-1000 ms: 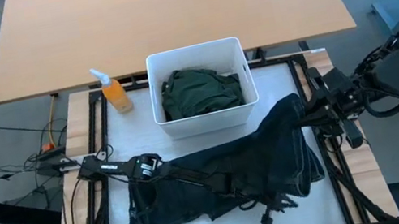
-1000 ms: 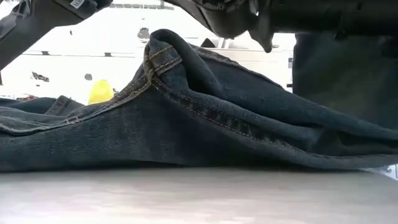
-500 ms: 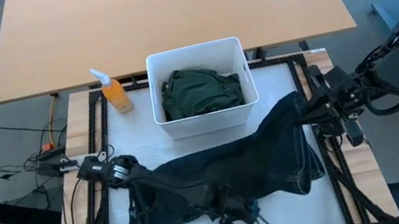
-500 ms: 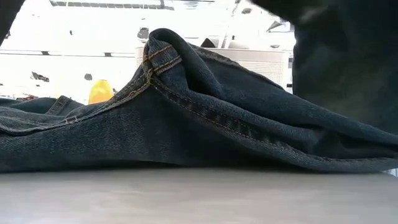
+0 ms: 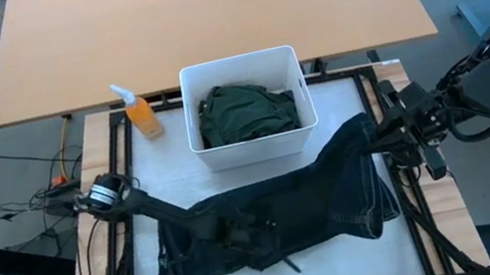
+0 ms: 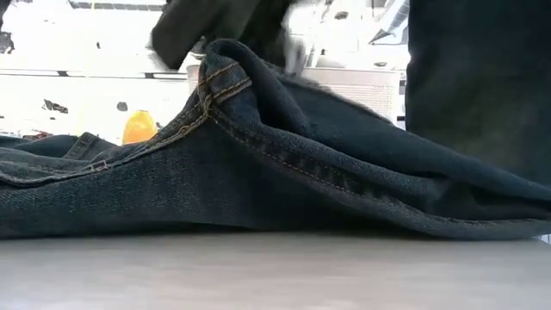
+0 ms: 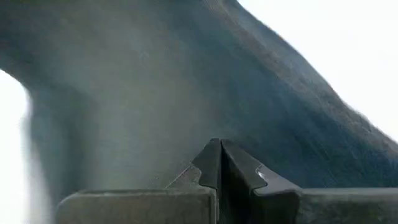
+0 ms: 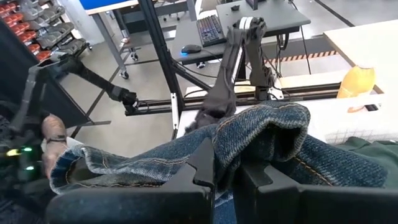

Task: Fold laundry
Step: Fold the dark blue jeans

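Right now the right gripper is pinched nearly closed on a fold of the jeans, holding that edge lifted at the right side of the table, just right of the white bin. The left gripper has its fingers pressed fully together with nothing between them; the wrist view shows only denim close in front.

Change from the earlier frames: the left arm has swept from the near-right part of the jeans back across to the left, now lying low over the garment's middle, forearm blurred in the low view. Right arm has not shifted; its grip matches before. The jeans' outline looks about the same, a hump in the middle, left end flat.

Likely a smoothing pass or repositioning, so folding has barely begun. Dark green garment sits in the bin, untouched. Spray bottle stands left of the bin.
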Tool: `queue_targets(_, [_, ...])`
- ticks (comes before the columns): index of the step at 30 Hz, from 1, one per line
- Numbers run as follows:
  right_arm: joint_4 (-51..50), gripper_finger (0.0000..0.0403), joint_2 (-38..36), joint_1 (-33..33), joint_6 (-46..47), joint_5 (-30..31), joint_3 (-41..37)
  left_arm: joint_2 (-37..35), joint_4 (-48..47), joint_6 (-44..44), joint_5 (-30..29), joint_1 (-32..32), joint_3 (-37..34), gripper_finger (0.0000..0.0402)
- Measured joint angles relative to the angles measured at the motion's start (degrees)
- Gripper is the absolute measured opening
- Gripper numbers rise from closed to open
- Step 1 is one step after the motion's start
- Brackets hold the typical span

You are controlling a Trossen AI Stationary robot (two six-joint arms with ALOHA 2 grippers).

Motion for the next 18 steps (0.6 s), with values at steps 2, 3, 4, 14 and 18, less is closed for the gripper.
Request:
queue_targets(2, [0.0, 0.0044, 0.0, 0.0, 0.0, 0.0, 0.0, 0.5, 7.4, -4.0, 2.4, -0.7, -5.5, 0.0])
queue_targets(3, [0.0, 0.0044, 0.0, 0.0, 0.0, 0.0, 0.0, 1.0, 11.2, -5.8, 3.4, -0.9, -7.2, 0.0])
queue_targets(4, [0.0, 0.0044, 0.0, 0.0, 0.0, 0.0, 0.0, 1.8, 15.6, -7.5, 4.4, -1.2, -8.4, 0.0])
queue_targets(14, [2.4, 0.0044, -0.2, -4.1, -0.2, -3.2, 0.0, 13.5, 26.0, -6.1, 18.8, -1.6, 0.5, 0.0])
queue_targets(18, [2.9, 0.0044, 1.0, -7.0, -0.3, -9.7, 0.0, 11.8, 14.4, -0.7, 11.9, -2.0, 4.7, 0.0])
